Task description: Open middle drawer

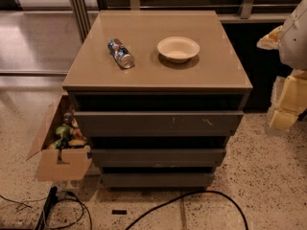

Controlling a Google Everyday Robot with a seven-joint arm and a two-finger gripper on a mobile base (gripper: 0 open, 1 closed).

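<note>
Mid drawer [158, 156] looks shut, btw scratched front [158, 122] and bottom front [158, 179]. Stiff, handleless, prob light on runners; hook its top lip via dark gap above. Pincer [287, 102] off cabinet's [144, 66] right side, well apart; it's fully open.

Looks like a robot test lab: speckled terrazzo floor [268, 176], loose cables [206, 191] at 6 o'clock, cardboard box [62, 166] of assorted items at 9 o'clock, pale gripper [287, 102] at 3 o'clock.
</note>
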